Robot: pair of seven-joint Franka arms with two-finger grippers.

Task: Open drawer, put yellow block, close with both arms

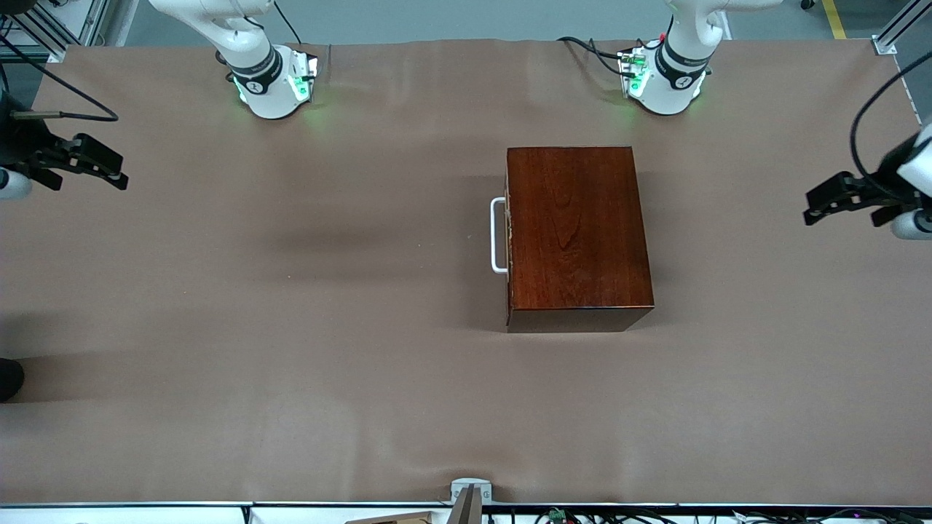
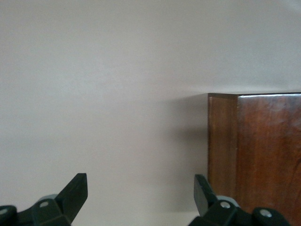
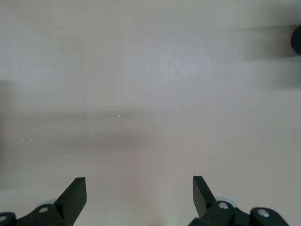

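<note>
A glossy reddish-brown wooden box stands on the table, closer to the left arm's end. Its drawer is pushed in; only the white bar handle shows, on the side that faces the right arm's end. The yellow block is out of view. My left gripper hangs open at the left arm's end of the table, empty, with a corner of the box beside its fingers. Over the right arm's end, my right gripper is also open and empty, with only bare table between its fingers.
A brown cloth covers the table. A dark round object sits at the table's edge toward the right arm's end. A small metal bracket stands at the edge nearest the front camera. Cables lie by the left arm's base.
</note>
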